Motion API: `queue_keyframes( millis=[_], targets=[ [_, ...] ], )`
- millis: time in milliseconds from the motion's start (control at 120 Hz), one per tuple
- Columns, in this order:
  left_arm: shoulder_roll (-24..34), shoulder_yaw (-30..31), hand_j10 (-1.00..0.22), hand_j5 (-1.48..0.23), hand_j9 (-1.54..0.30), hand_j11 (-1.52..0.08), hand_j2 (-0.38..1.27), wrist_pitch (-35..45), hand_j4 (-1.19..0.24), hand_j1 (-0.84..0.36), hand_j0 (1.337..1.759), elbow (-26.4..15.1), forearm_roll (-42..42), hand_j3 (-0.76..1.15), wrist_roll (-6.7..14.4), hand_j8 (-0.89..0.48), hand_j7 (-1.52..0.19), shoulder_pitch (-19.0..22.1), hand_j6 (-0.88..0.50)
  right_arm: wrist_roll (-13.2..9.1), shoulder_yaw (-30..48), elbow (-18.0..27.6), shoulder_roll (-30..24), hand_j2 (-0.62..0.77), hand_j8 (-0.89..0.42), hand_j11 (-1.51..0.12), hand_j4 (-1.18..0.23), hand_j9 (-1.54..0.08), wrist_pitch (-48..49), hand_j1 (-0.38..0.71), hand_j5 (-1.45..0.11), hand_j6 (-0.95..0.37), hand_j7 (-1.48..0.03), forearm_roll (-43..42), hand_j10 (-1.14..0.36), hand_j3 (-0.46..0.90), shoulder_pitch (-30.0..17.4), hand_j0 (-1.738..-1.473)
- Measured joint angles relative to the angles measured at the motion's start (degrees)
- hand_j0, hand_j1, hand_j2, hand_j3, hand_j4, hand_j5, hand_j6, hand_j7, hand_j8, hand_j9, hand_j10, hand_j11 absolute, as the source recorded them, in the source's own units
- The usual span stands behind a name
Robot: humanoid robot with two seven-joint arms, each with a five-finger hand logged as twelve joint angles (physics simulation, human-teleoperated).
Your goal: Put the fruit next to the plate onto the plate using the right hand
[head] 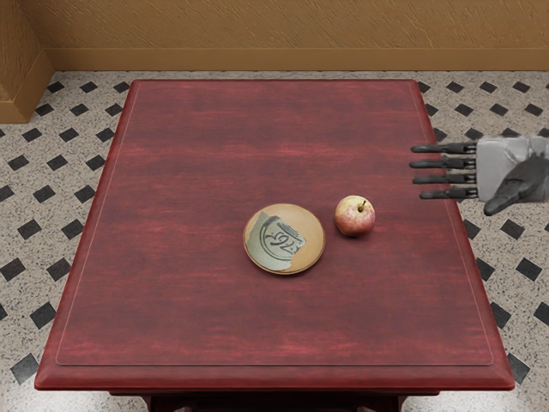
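Observation:
A red-yellow apple (354, 215) with a short stem stands on the table just right of the plate, not touching it. The plate (284, 238) is small, tan-rimmed, with a grey-green pattern in its middle, and nothing lies on it. My right hand (446, 172) comes in from the right edge, hovering at the table's right rim, up and to the right of the apple. Its fingers (439, 163) are stretched straight out to the left and hold nothing. The left arm does not show.
The dark red wooden table (214, 154) fills most of the view, with only the plate and apple on it. Around it lies a speckled floor with black diamonds, and a tan wall runs along the back.

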Motion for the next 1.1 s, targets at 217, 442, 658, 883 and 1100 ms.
queue_keyframes(
  millis=[217,442,658,883,1100],
  targets=[
    [0.0,0.0,-0.01,-0.01,-0.01,-0.01,0.0,0.0,-0.01,0.34,1.658,0.0,0.0,0.0,0.0,-0.01,-0.01,0.0,-0.01,0.0,4.7,-5.9,1.1,0.0,0.0,0.0,0.0,0.0,0.0,-0.35,0.0,0.01,0.0,-6.7,0.0,0.0,1.1,-1.658],
    [0.0,0.0,-0.01,-0.01,-0.01,-0.01,0.0,0.0,-0.01,0.34,1.658,0.0,0.0,0.0,0.0,-0.01,-0.01,0.0,-0.01,0.0,8.4,1.6,9.1,0.0,0.0,0.0,0.0,0.0,-11.0,-0.35,0.0,0.0,0.0,-35.7,0.0,0.0,6.4,-1.658],
    [0.0,0.0,-0.01,-0.01,-0.01,-0.01,0.0,0.0,-0.01,0.34,1.658,0.0,0.0,0.0,0.0,-0.01,-0.01,0.0,-0.01,0.0,11.9,3.0,21.2,0.0,0.0,0.0,0.0,0.0,-19.0,-0.35,0.0,0.0,0.0,-51.4,0.0,0.0,6.1,-1.658],
    [0.0,0.0,-0.01,-0.01,-0.01,-0.01,0.0,0.0,-0.01,0.34,1.658,0.0,0.0,0.0,0.0,-0.01,-0.01,0.0,-0.01,0.0,4.5,6.8,27.1,0.0,-0.01,-0.01,-0.01,-0.01,-37.1,-0.34,-0.01,-0.01,-0.01,-65.6,-0.01,0.0,0.4,-1.658],
    [0.0,0.0,-0.01,-0.01,-0.01,-0.01,0.0,0.0,-0.01,0.34,1.658,0.0,0.0,0.0,0.0,-0.01,-0.01,0.0,-0.01,0.0,2.4,13.9,26.7,0.0,-0.02,-0.02,-0.02,-0.02,-47.5,-0.33,-0.02,-0.02,-0.02,-70.2,-0.02,0.0,-1.3,-1.658]
  ],
)
